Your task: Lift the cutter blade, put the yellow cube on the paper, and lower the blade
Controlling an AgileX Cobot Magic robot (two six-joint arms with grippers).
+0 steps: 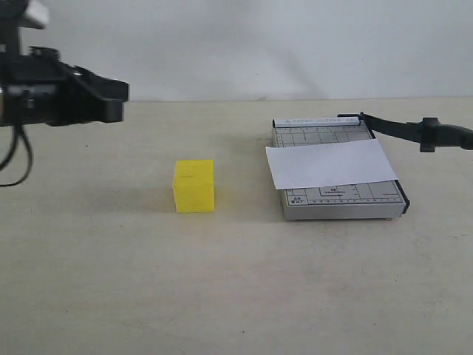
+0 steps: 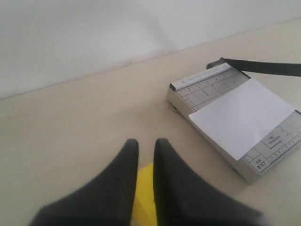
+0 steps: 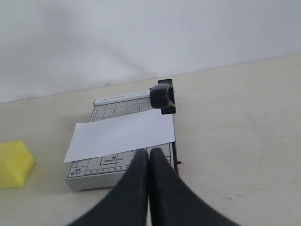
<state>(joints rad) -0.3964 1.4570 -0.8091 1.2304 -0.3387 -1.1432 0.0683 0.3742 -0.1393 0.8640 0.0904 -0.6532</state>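
Observation:
The yellow cube point(image 1: 194, 186) sits on the table, left of the grey cutter base point(image 1: 347, 203). The white paper point(image 1: 331, 163) lies across that base. The cutter blade point(image 1: 399, 129) is raised, and its thick handle point(image 3: 162, 98) is off the base. My left gripper point(image 1: 118, 100) hovers high at the far left, well above the cube. Its fingers point(image 2: 129, 150) stand nearly together with only a slim gap and hold nothing; the cube point(image 2: 145, 195) shows below them. My right gripper point(image 3: 149, 153) is shut and empty, held high above the table, away from the base. It is outside the exterior view.
A pale wall point(image 1: 244, 44) rises behind the beige table point(image 1: 222, 288). The table edge point(image 1: 199, 100) runs along the back. Bare tabletop lies between the cube and the cutter.

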